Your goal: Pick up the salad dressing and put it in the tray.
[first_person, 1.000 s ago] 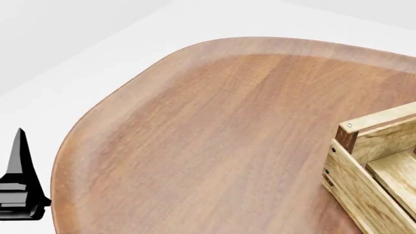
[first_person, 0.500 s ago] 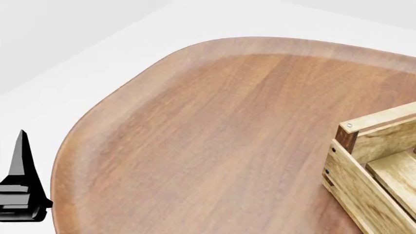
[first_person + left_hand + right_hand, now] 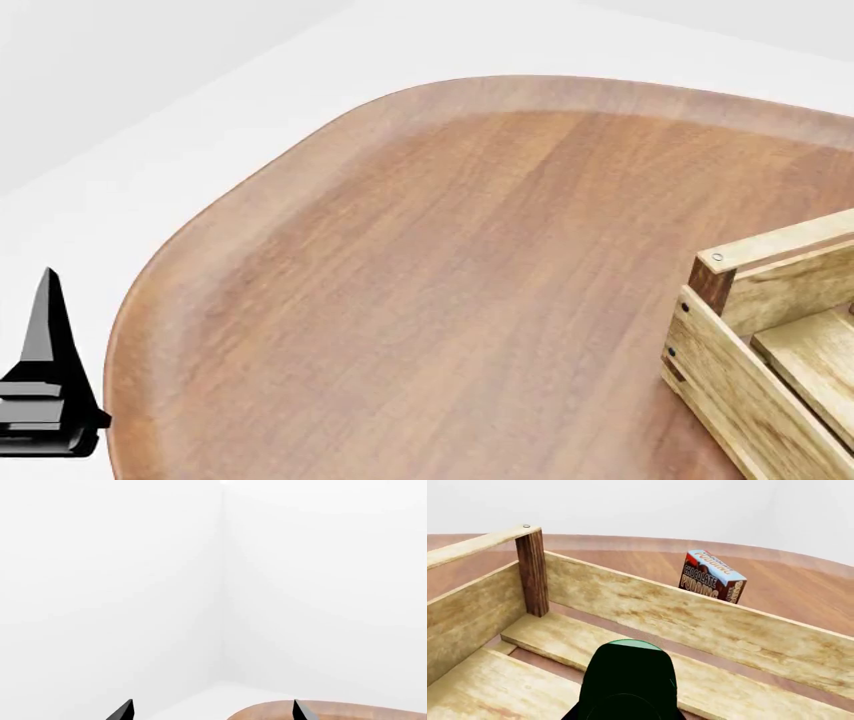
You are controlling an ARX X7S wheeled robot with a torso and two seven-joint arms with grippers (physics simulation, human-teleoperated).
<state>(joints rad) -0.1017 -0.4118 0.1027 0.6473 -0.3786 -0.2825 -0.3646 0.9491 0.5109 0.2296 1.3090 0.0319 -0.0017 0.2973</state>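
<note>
The salad dressing (image 3: 627,677), a dark green bottle, fills the near part of the right wrist view. It sits between my right gripper's jaws and hides the fingers. It hangs inside the tray (image 3: 694,622), a crate of light wooden slats with a dark corner post, just above the floor slats. The tray's corner also shows in the head view (image 3: 747,390) at the right edge of the table. My left gripper (image 3: 51,400) is open and empty beside the table's left edge. Its fingertips (image 3: 127,711) stand wide apart in the left wrist view.
The round brown wooden table (image 3: 427,280) spreads across the head view. A chocolate pudding box (image 3: 712,577) stands on the table just beyond the tray's far wall. White floor and walls surround the table.
My left gripper has dropped slightly in the head view. The tray and table have not moved.
</note>
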